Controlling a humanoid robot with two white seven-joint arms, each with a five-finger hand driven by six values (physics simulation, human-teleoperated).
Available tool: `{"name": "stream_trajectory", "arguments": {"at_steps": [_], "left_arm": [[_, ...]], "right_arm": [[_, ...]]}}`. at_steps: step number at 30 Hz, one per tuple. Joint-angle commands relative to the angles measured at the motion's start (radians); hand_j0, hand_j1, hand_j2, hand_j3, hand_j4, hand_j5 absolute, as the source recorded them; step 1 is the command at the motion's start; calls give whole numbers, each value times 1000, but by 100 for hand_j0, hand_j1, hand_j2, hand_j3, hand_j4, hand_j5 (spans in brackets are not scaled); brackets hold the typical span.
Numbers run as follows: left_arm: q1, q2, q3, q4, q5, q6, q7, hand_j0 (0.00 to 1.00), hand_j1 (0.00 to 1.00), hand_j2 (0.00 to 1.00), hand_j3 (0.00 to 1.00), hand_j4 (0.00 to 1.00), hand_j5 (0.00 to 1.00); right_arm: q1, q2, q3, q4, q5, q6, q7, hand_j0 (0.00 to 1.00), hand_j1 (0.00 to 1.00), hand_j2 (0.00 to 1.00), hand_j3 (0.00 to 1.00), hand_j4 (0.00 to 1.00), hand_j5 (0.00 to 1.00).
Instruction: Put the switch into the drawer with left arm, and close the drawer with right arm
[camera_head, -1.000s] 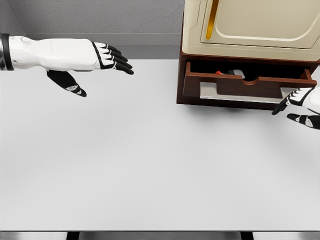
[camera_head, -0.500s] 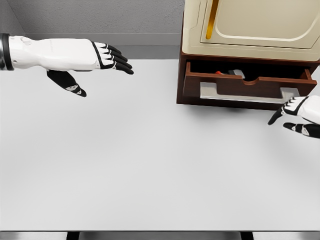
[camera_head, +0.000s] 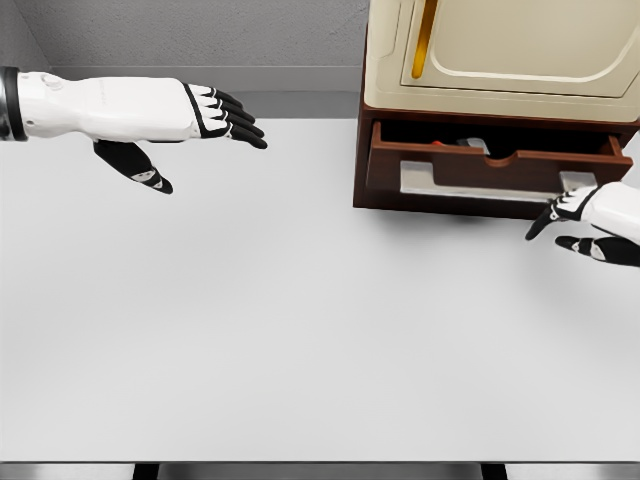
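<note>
A wide white table filled most of the scene, and nothing lay on its open surface between the two hands. At its far right stood one cabinet, cream on top with a gold vertical strip on its door, set on a dark brown base. That base held a single wooden drawer, pulled partway out toward the robot, with a notch cut in the middle of its front edge and a pale plate across the face.

Inside the drawer one item could be made out: the switch, a dark and grey shape with a small red bit at its left end, lying toward the back and mostly hidden by the drawer's front board. I could not tell how it sat.

The left hand hung over the table's far left part, well away from the cabinet, fingers stretched flat and together, thumb hanging below, gripping nothing. The right hand came in at the right edge, just below the drawer's right front corner, fingers loosely extended toward the drawer, empty. Whether its fingertips touched the front, I could not say.

Behind the table ran a grey wall.
</note>
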Motion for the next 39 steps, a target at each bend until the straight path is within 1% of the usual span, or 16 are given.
{"name": "stream_trajectory", "arguments": {"at_steps": [1,4,7,8,10,13,14,15,20,24,28,39], "left_arm": [[0,1,1,0,6,3,0,100,100,100,100,100,100],[0,1,1,5,6,3,0,100,100,100,100,100,100],[-2,1,1,15,7,3,0,100,100,100,100,100,100],[-2,1,1,15,6,3,0,100,100,100,100,100,100],[-2,1,1,15,7,3,0,100,100,100,100,100,100],[0,1,1,15,6,3,0,100,100,100,100,100,100],[0,1,1,15,6,3,0,100,100,100,100,100,100],[0,1,1,17,6,3,0,100,100,100,100,100,100],[-2,1,1,17,6,3,0,100,100,100,100,100,100],[-2,1,1,17,6,3,0,100,100,100,100,100,100],[-2,1,1,17,6,3,0,100,100,100,100,100,100],[-2,1,1,17,6,3,0,100,100,100,100,100,100]], "right_arm": [[-3,1,21,36,11,-1,0,56,56,56,56,56,56],[-11,4,21,45,11,-1,0,56,56,56,56,56,56],[-52,7,30,47,11,-1,0,56,56,56,56,56,56],[-69,7,48,56,11,-1,0,56,56,56,56,56,56],[-112,8,84,101,11,-1,0,56,56,56,56,56,56],[-114,21,85,110,27,-1,0,56,56,56,56,56,56],[-118,22,99,122,28,-1,0,56,56,56,56,56,56],[-138,24,124,136,27,-1,0,56,56,56,56,56,56],[-161,21,116,141,24,-1,0,57,57,57,57,57,57],[-160,21,116,144,24,-1,0,57,57,57,57,57,57],[-160,22,117,165,24,-1,0,57,57,57,57,57,57],[-198,41,127,200,27,-1,0,57,57,57,57,57,57]]}}
